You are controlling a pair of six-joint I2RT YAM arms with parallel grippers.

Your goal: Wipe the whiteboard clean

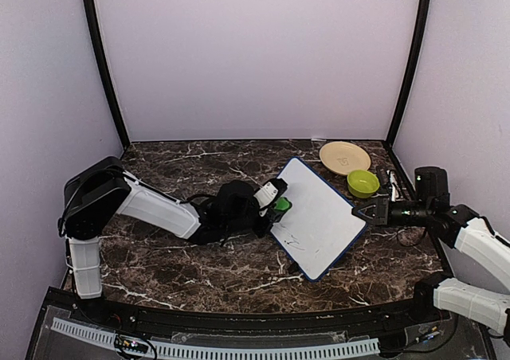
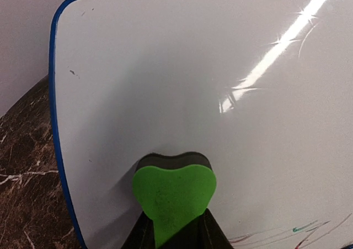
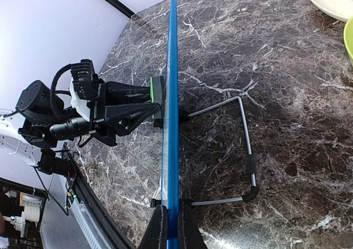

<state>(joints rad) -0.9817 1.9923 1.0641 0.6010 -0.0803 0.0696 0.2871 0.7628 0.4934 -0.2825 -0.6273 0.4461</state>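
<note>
whiteboard (image 1: pixel 319 217) in right gripper (image 3: pixel 172 229) | eraser (image 2: pixel 174 196) on it | bowl (image 1: pixel 362 183) beside plate (image 1: pixel 339 154)

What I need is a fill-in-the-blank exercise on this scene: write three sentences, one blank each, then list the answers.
1. The left gripper holds a ____ eraser.
2. The right gripper clamps the edge of the blue-framed ____.
3. Next to the tan plate sits a lime-green ____.
Answers: green; whiteboard; bowl.
</note>
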